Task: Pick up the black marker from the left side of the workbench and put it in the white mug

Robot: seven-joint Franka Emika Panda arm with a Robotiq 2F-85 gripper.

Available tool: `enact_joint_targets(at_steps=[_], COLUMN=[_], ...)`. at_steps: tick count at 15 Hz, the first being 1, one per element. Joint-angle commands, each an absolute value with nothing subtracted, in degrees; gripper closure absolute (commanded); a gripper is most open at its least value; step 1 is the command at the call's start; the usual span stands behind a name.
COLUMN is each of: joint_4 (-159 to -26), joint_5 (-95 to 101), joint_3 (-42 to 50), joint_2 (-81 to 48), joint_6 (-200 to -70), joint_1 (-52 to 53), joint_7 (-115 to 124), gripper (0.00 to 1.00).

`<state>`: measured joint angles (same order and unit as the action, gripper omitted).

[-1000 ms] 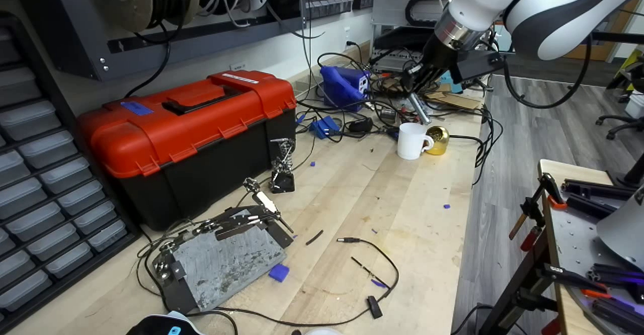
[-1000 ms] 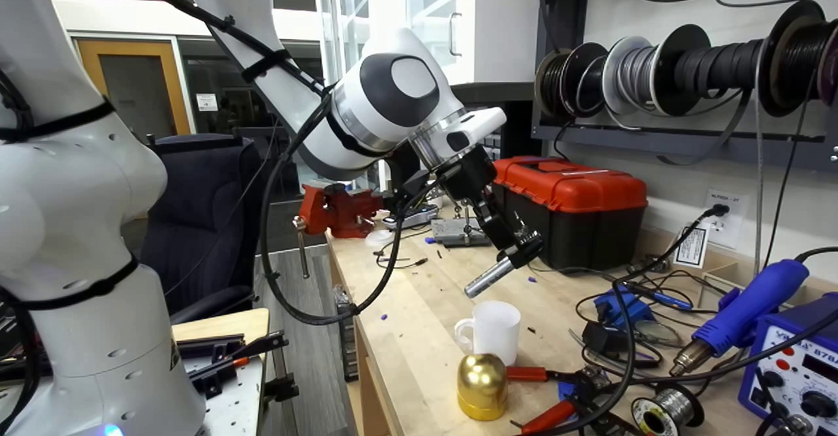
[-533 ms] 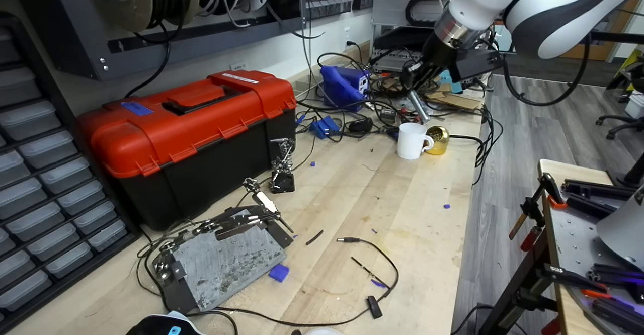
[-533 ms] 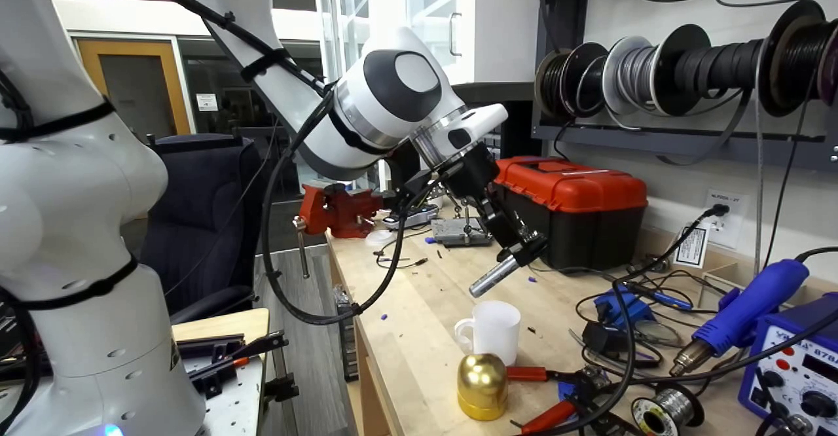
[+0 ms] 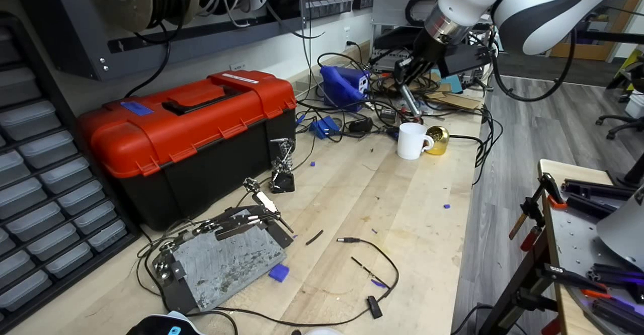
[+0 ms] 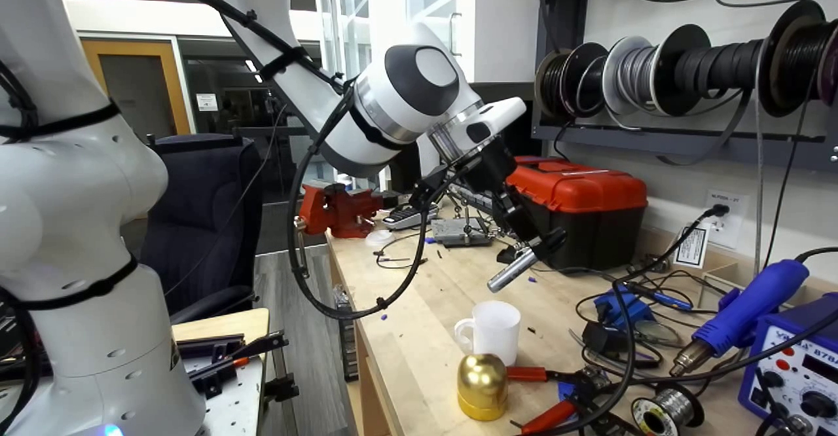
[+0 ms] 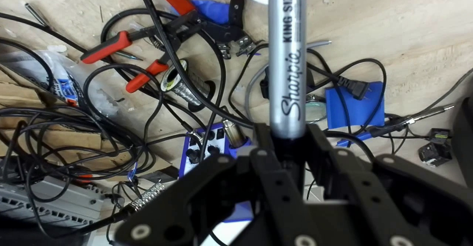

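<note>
— Where's the marker (image 7: 288, 65)?
— Gripped between my fingers (image 7: 317, 146), slanting near the mug (image 6: 496, 333), not yet inside.
— What could go wrong?
— If I lower it slanted, its free end might hit the mug's edge and shove the mug into the gold dome (image 6: 482, 387).

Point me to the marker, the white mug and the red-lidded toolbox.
Marker (image 7: 287, 63), in the wrist view, on its silver barrel.
White mug (image 6: 497, 330), in an exterior view, on its outer wall.
Toolbox (image 5: 204, 166), in an exterior view, on its black front.
</note>
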<state>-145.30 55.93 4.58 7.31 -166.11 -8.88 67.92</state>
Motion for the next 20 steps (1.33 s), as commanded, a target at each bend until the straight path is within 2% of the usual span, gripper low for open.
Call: enact_joint_targets(at_steps=[1, 20], joint_4=[-142.8, -142.3], joint_5=[56.9, 65.2], joint_3=[4.3, 3.9], joint_2=[5.5, 1.3], joint_6=[-164.9, -166.2], joint_1=[-9.1, -8.9], joint_7=[68.7, 77.8], gripper=[0.95, 0.95])
